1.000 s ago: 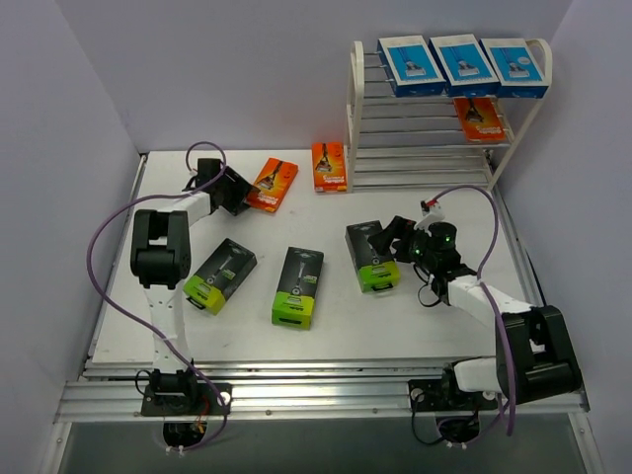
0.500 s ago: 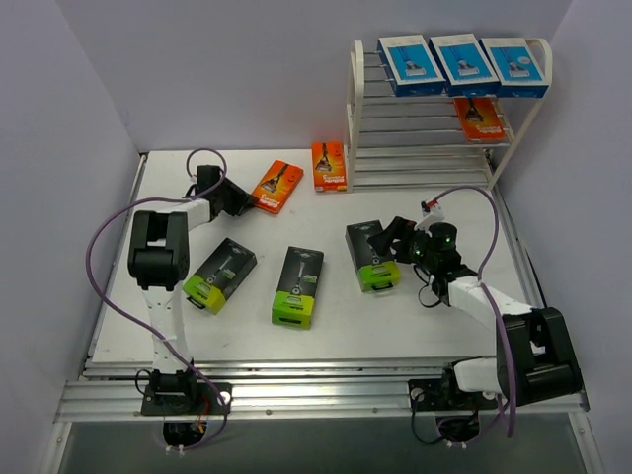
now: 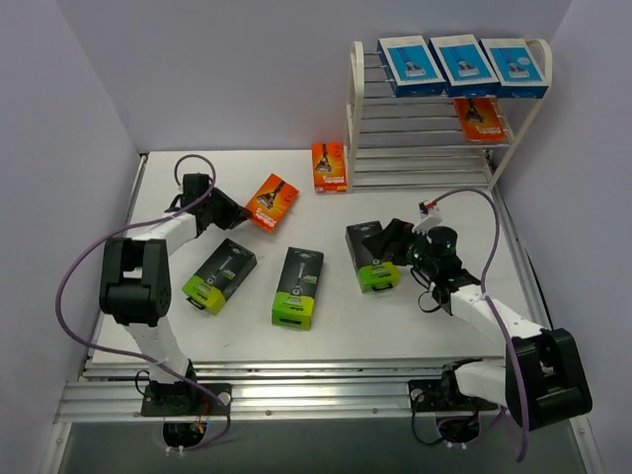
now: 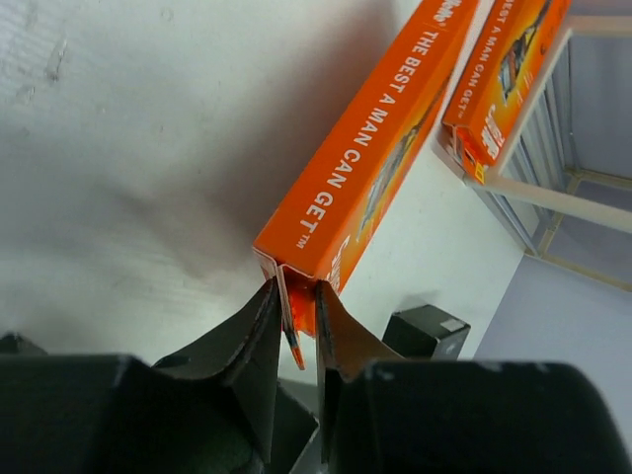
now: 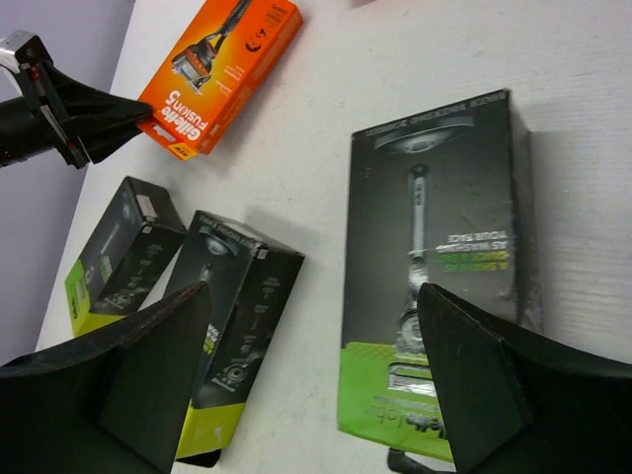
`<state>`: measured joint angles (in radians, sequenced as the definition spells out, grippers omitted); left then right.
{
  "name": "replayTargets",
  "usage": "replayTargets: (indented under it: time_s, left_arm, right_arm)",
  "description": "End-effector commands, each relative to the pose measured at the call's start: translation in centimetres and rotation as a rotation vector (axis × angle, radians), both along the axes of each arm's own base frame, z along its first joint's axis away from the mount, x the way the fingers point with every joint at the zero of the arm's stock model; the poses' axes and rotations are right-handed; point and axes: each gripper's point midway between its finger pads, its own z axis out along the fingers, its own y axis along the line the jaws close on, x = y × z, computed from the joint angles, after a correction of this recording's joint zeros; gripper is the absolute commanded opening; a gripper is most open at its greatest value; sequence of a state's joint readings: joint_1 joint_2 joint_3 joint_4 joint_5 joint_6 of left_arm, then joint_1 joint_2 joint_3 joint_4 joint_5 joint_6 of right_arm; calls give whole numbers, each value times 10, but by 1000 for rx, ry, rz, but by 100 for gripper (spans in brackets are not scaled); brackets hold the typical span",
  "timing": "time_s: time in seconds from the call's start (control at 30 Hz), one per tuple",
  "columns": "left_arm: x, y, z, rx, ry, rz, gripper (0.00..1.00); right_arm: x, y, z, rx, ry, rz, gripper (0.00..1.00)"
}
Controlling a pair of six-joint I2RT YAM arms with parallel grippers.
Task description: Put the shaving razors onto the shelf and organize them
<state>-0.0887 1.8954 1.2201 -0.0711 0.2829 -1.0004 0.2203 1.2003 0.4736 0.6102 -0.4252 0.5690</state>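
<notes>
Went from gaping to pinched down in the last second with the left gripper [image 4: 299, 301]; clamped now on the thin end flap of the loose orange pack [image 4: 365, 168], plain as day from the left wrist view; dragged and twisted it a bit nearer the front of the table [image 3: 326, 222] too, with the elbow swung out leftward. Maybe tipped up at the gripped end; hard to tell.

Means the next pack is in hand, I reckon; then letting go of it again on the table, away from the shelf [image 3: 354, 118], well apart at the far right corner. Already up there: three blue-and-white packs [image 3: 462, 62] along the top tier, plus a shelved orange pack [image 3: 480, 118] a tier down; so probably one colour per tier.

Still lying on the table: a second orange pack [image 3: 329, 165] just beside the shelf's foot, two black packs [image 3: 298, 286] with lime-green ends mid-table, and a third black pack [image 3: 372, 257]. Hovering over that third one with the right gripper [image 3: 395, 240], jaws spread wide, holding nothing; barely budged.

Glossy printed card all round; flat, sharp-edged boxes; flimsy-looking flap, so could bend or let the pack swing. Cream plastic frame, rounded corners, thin shiny rods; matte white tabletop.
</notes>
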Motion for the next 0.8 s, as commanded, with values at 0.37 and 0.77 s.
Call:
replayTargets:
  time_s: [0.37,0.77]
  left_arm:
    - [-67,-2,103,-49,-230,-50,2]
    - [-136,-4,120,-148,-276,-28,2]
  right_arm:
    - [-45,86,40,136,-13,142,80]
    - [-88,159,56,363,59,186,81]
